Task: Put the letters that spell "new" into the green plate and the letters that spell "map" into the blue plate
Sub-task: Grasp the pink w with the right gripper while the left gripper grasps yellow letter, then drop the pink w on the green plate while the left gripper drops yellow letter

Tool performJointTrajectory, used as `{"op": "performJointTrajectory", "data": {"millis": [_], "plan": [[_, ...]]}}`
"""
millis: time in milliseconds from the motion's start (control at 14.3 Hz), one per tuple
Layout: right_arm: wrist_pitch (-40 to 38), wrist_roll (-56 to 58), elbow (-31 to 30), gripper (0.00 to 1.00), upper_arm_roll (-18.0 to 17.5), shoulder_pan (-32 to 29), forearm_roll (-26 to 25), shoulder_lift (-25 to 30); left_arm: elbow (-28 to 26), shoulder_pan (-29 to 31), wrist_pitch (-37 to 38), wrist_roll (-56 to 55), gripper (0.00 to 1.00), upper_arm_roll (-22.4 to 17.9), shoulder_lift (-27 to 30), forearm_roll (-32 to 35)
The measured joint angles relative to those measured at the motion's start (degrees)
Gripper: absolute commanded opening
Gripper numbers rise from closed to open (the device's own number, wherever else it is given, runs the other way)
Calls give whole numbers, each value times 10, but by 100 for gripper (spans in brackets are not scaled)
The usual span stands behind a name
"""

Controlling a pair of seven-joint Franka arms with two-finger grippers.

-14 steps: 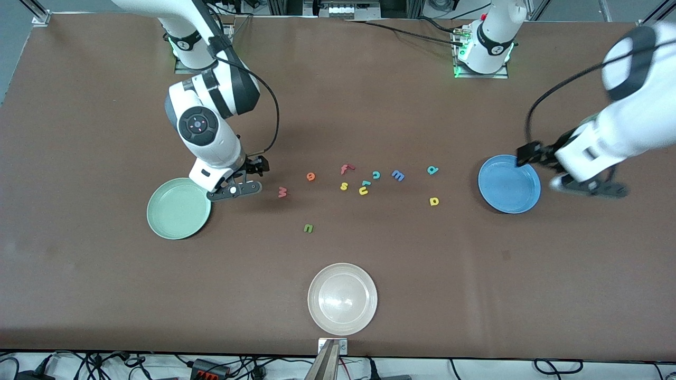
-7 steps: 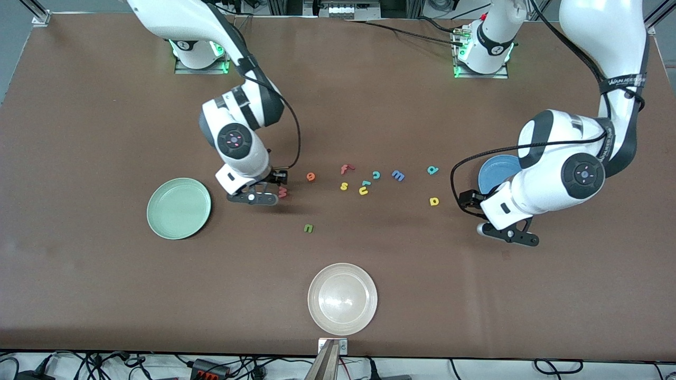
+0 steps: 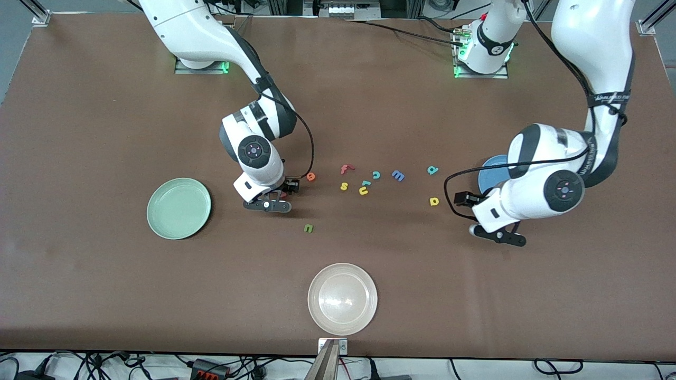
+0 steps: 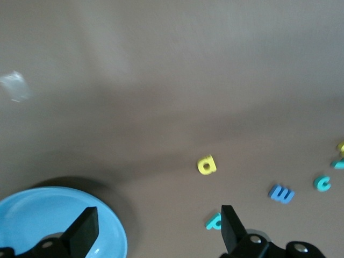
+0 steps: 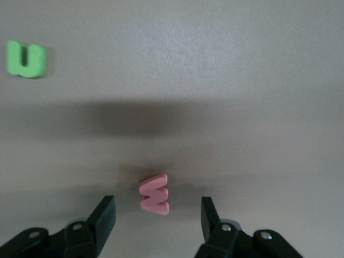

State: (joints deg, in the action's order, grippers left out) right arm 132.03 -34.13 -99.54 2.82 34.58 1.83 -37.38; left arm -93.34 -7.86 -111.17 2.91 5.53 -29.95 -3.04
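Right wrist view: our right hand [image 5: 156,215] straddles the "w" [image 5: 155,194], fingers apart, not gripping
On the worktop [image 3: 105,290] we see the "n" [image 3: 308,228], "e" [image 3: 310,176], "m" [image 3: 398,175], teal [image 3: 432,169] and yellow [image 3: 433,200] stem letters lying loose; green plate [image 3: 158,211] and blue plate [image 3: 488,174] hold nothing; our left hand [image 4: 156,228] hangs released beside the blue plate

The left gripper [image 4: 156,228] hangs over brown table [image 4: 177,80], its two dark fingers [image 4: 83,231] spread wide with nothing between them. Part of the blue plate [image 4: 37,215] shows beside one finger, while a teal stem letter [image 4: 214,221] lies just beside the other. On the tabletop also lie a yellow stem letter [image 4: 206,164], the blue "m" [image 4: 281,193] and a teal "c" [image 4: 322,184].
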Motion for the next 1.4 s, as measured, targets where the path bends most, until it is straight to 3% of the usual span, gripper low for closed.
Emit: {"op": "performJointTrajectory", "data": {"millis": [350,769,1119,1399], "plan": [[6,0,2,65,0,2,0,-14,-48,-49,-30,61,100,2,-10,60],[9,0,3,62,0,5,1,-17,-157,-47,-231,185,100,-1,-16,64],[9,0,3,49,0,5,1,-20,-190,-48,-297,337,100,0,-16,64],[9,0,3,39,0,5,1,-20,-193,-48,-341,412,75,2,-31,64]]}}
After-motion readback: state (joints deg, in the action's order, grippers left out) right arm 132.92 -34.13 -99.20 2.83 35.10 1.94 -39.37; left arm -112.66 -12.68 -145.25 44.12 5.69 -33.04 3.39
